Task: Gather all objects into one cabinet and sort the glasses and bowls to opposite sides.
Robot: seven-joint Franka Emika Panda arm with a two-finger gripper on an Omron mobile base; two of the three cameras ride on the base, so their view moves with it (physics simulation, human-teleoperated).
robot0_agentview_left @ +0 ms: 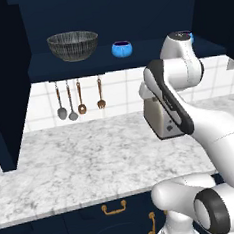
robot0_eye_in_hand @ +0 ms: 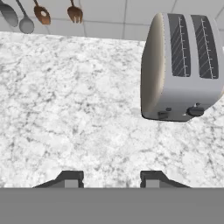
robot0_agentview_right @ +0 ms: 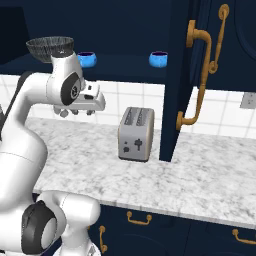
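The grey striped bowl (robot0_agentview_left: 73,45) (robot0_agentview_right: 50,47) stands at the left of the navy cabinet's shelf (robot0_agentview_left: 84,67) (robot0_agentview_right: 125,74). To its right on the same shelf sits a blue cup (robot0_agentview_left: 121,49) (robot0_agentview_right: 86,59). A second blue cup (robot0_agentview_right: 159,58) stands farther right, and in the left base view this second blue cup (robot0_agentview_left: 189,36) is mostly hidden by my arm. My gripper (robot0_eye_in_hand: 111,179) (robot0_agentview_right: 76,112) hangs below the shelf and points down at the marble counter. Its fingertips (robot0_eye_in_hand: 72,178) stand apart, open, with nothing between them.
A silver toaster (robot0_eye_in_hand: 181,65) (robot0_agentview_right: 136,133) (robot0_agentview_left: 159,120) stands on the marble counter (robot0_agentview_left: 83,162) just right of the gripper. Several utensils (robot0_agentview_left: 77,100) hang on the tiled wall under the shelf. The open navy cabinet door (robot0_agentview_right: 180,75) with a gold handle juts out right of the toaster.
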